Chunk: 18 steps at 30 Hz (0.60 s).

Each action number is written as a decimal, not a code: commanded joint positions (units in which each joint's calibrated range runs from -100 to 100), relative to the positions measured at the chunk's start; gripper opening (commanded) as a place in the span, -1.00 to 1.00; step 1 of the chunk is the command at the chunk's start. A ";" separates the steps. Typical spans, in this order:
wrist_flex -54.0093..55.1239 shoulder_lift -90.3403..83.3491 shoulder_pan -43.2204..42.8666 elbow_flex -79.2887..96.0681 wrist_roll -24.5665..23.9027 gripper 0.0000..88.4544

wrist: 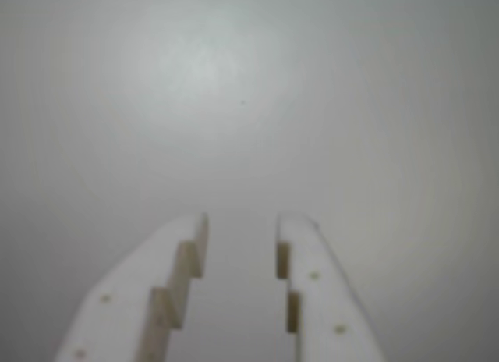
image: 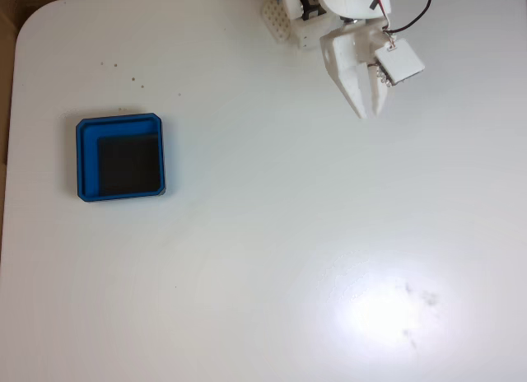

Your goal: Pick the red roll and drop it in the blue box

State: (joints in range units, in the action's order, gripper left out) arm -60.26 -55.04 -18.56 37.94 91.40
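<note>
The blue box (image: 86,156), a shallow square tray with a black floor, lies on the left part of the white table in the fixed view, and nothing shows inside it. The red roll is out of view. My white gripper (image: 370,112) hangs over the table's far right area, well away from the box, pointing toward the near edge. In the wrist view the gripper (wrist: 243,221) has a narrow gap between its stepped fingers (wrist: 183,257), with only bare table beneath. It is slightly open and holds nothing.
The arm's base and white mount (image: 288,16) sit at the far edge of the white table (image: 272,234). A black and red cable (image: 416,20) runs by the wrist camera. The table's rounded corner is at the top left.
</note>
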 commanded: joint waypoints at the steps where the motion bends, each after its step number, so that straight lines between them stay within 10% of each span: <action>1: -7.81 0.69 0.43 -7.48 0.28 -0.83; 18: -24.06 3.03 -0.45 -10.98 0.36 -0.83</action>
State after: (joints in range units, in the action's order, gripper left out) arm -83.00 -51.74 -18.56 31.12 91.40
